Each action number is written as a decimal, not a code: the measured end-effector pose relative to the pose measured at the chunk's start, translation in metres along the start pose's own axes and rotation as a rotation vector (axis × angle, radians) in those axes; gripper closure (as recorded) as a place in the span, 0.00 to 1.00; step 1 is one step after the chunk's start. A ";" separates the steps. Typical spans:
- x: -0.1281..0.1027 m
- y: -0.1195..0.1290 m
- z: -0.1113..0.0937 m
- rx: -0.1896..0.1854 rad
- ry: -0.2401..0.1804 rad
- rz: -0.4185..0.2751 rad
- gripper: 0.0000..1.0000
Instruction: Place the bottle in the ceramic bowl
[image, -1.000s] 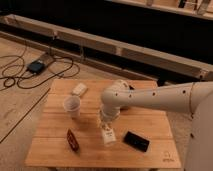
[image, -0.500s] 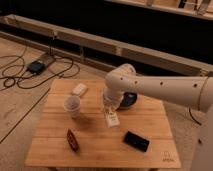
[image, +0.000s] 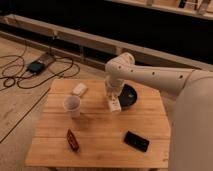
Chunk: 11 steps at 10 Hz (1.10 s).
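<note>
Toward the far edge of the table (image: 100, 136), the gripper (image: 113, 98) clasps the bottle (image: 115, 105) just beside the bowl (image: 131, 94).

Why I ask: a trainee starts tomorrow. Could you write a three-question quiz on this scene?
1. True or false: the bottle lies inside the ceramic bowl.
2. What does the hand grip? A) a spoon B) the bottle C) nothing
3. Fill in: the hand hangs at the bowl's rim, on the side facing the ____.

Key
1. False: the bottle hangs from the hand beside the rim.
2. B
3. white paper cup
</note>
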 end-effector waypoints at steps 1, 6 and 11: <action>0.016 0.009 0.007 -0.015 0.012 0.015 1.00; 0.069 0.064 0.023 -0.089 0.077 0.092 0.96; 0.082 0.105 0.044 -0.146 0.110 0.156 0.44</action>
